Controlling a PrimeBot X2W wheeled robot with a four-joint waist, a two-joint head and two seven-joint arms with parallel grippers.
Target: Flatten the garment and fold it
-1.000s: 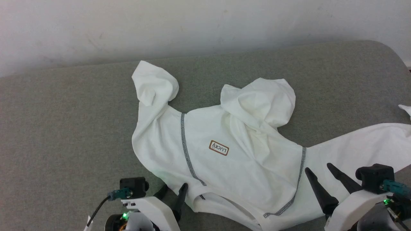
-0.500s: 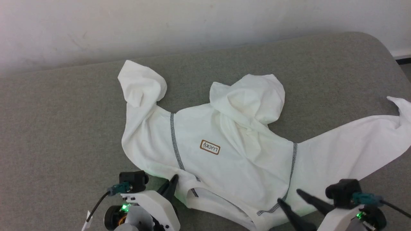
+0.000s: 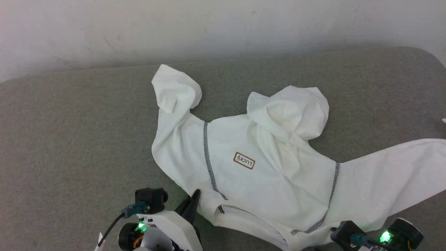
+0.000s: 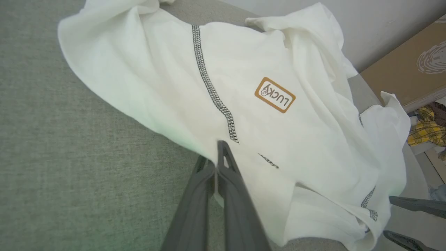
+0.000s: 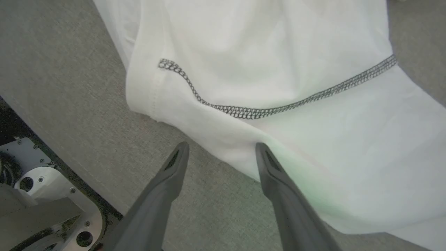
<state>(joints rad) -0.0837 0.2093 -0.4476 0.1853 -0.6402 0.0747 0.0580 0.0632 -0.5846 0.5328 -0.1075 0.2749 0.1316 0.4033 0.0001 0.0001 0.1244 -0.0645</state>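
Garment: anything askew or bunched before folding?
Yes. On the garment, the sleeve at the head view's left is doubled back into a bunch, while the other sleeve lies stretched out. The lower body is crumpled, and the near neckline is rumpled.

The garment is plain white, with dark grey zigzag stitching along its shoulder seams and a white patch bordered and lettered in brown. The cushion beneath is grey-green weave. The fingers are dark grey, the wall off-white.
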